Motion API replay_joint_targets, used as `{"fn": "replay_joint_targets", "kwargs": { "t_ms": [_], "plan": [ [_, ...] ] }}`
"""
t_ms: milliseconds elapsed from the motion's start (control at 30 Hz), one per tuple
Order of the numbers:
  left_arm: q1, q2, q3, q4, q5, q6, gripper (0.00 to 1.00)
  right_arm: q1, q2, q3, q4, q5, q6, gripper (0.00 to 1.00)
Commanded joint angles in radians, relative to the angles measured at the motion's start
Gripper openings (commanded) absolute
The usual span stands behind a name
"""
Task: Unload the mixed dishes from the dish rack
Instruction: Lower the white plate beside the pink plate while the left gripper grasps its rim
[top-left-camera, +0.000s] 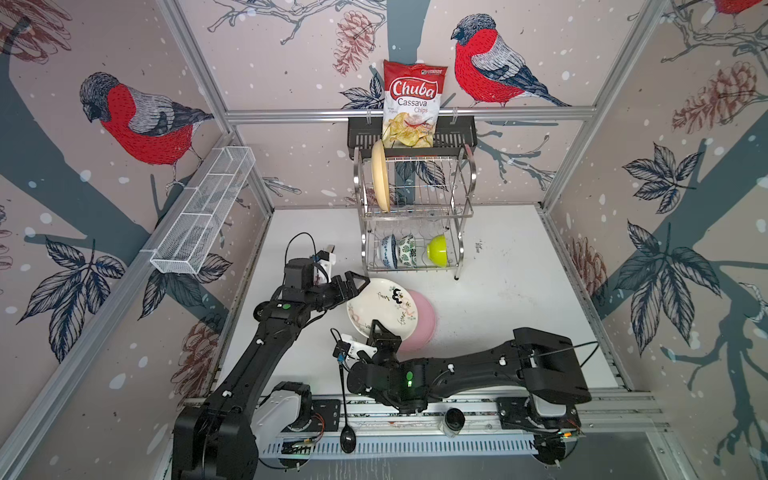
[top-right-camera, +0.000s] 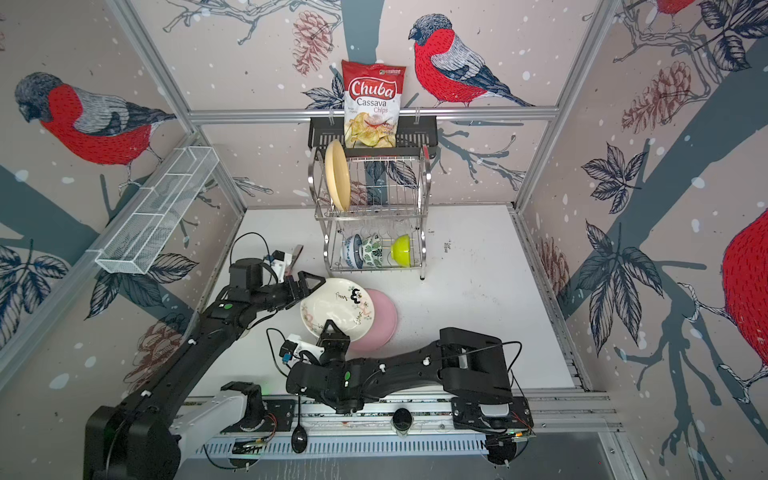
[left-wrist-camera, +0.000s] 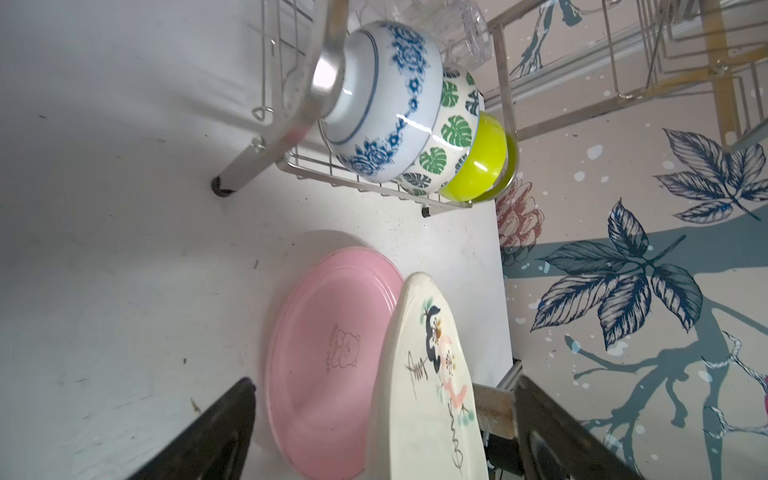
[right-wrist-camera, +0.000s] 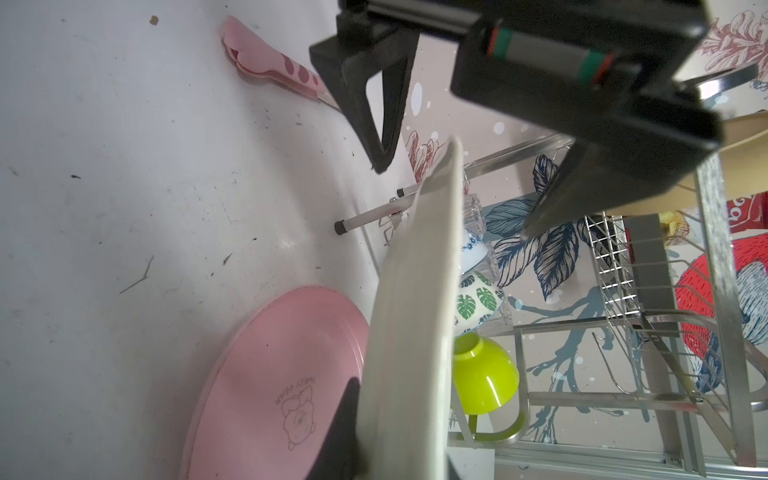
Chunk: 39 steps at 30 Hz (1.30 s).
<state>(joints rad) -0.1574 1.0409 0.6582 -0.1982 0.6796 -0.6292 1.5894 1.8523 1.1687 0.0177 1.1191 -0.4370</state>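
My right gripper (top-left-camera: 380, 332) (right-wrist-camera: 399, 457) is shut on the near rim of the cream plate with doodles (top-left-camera: 382, 307) (top-right-camera: 336, 307) (right-wrist-camera: 415, 311). That plate hangs tilted over the pink plate (top-left-camera: 426, 332) (left-wrist-camera: 324, 353), which lies flat on the table. My left gripper (top-left-camera: 358, 284) (left-wrist-camera: 384, 386) is open, its jaws straddling the cream plate's far-left rim with a gap on one side. The dish rack (top-left-camera: 465, 187) holds an upright yellow plate (top-left-camera: 380, 176) on top. Below are a blue-white bowl (left-wrist-camera: 386, 104), a green-leaf bowl (left-wrist-camera: 453, 137), a lime bowl (left-wrist-camera: 478, 170) and clear tumblers (left-wrist-camera: 461, 33).
A chips bag (top-left-camera: 411, 104) stands in the black shelf (top-left-camera: 357, 133) behind the rack. A white mesh basket (top-left-camera: 203, 212) hangs on the left wall. Pink tongs (right-wrist-camera: 270, 58) lie by the left arm. A black spoon (top-left-camera: 347, 415) and a jar (top-left-camera: 453, 422) sit at the front rail.
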Motion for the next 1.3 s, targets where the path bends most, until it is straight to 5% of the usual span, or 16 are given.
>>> {"fn": "replay_joint_targets", "kwargs": {
  "t_ms": [0,233,467,600,833,1000,1267],
  "plan": [
    [-0.044,0.016,0.005,0.075,0.001,0.004,0.88,0.001,-0.006,0.006,0.121,0.079,-0.073,0.00],
    [-0.079,0.047,0.018,0.081,-0.005,0.013,0.59,-0.011,0.019,0.008,0.185,0.085,-0.135,0.00],
    [-0.080,0.043,-0.011,0.138,0.023,-0.022,0.14,-0.017,0.019,0.011,0.218,0.085,-0.126,0.00],
    [-0.081,0.039,-0.017,0.164,0.031,-0.036,0.00,-0.025,0.021,0.011,0.218,0.085,-0.109,0.00],
    [-0.083,0.022,-0.034,0.213,0.062,-0.076,0.00,-0.048,0.015,-0.010,0.203,0.070,-0.036,0.02],
    [-0.086,0.007,-0.058,0.277,0.091,-0.120,0.00,-0.083,-0.017,-0.019,0.103,-0.045,0.138,0.33],
    [-0.091,-0.004,-0.081,0.349,0.128,-0.173,0.00,-0.112,-0.088,-0.077,0.112,-0.149,0.265,0.49]
  ]
}}
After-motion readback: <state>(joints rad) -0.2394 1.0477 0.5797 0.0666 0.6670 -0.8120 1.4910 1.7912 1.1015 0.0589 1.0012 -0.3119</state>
